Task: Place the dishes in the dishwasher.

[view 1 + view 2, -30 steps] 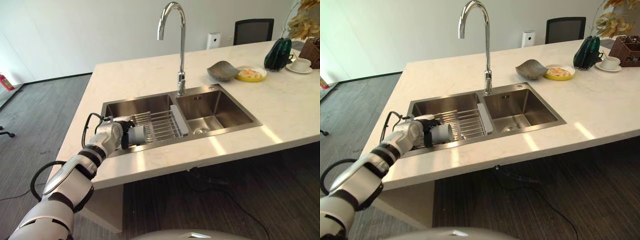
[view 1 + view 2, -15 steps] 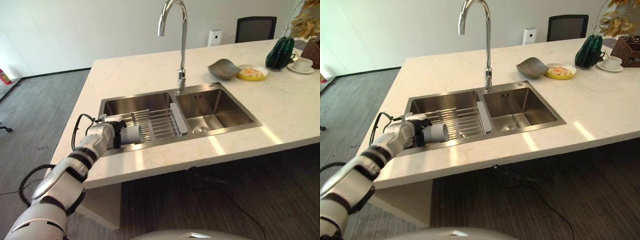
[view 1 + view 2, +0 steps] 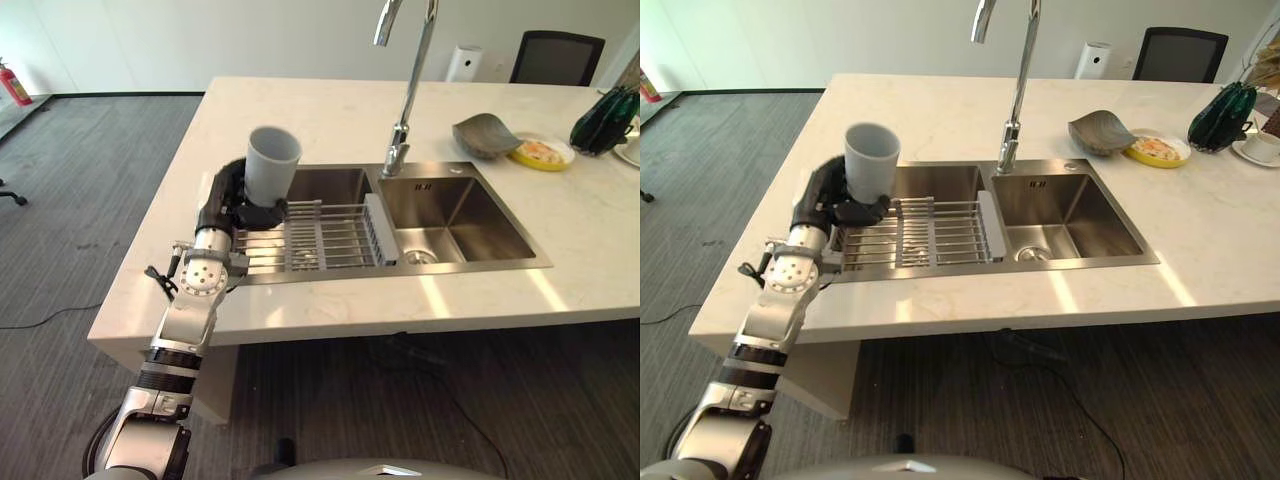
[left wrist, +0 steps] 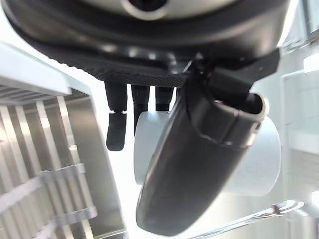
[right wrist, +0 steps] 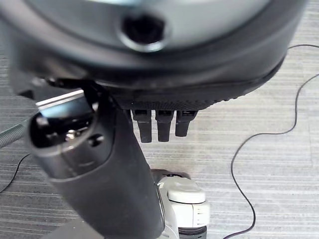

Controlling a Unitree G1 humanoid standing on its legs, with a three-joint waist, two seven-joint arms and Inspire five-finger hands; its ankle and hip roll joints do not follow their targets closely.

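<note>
A pale grey cup (image 3: 272, 165) stands upright in the air over the left end of the sink, mouth up. My left hand (image 3: 228, 200) is shut on it, fingers behind it and thumb across its front; the left wrist view shows the cup (image 4: 249, 164) pinned between thumb and fingers. Below it a wire dish rack (image 3: 320, 240) lies across the left basin of the steel double sink (image 3: 470, 215). A grey bowl (image 3: 485, 133) and a yellow plate (image 3: 543, 153) with food sit on the counter behind the right basin. My right hand (image 5: 174, 74) hangs over the floor, fingers relaxed, holding nothing.
A tall curved faucet (image 3: 410, 90) rises behind the sink's divider. A dark green vase (image 3: 600, 105) and a white cup on a saucer (image 3: 1265, 145) stand at the counter's far right. A black chair (image 3: 555, 55) sits behind the counter. Grey carpet surrounds it.
My left hand has lifted the cup from lying sideways at the rack's left end to upright above it. The camera has also shifted.
</note>
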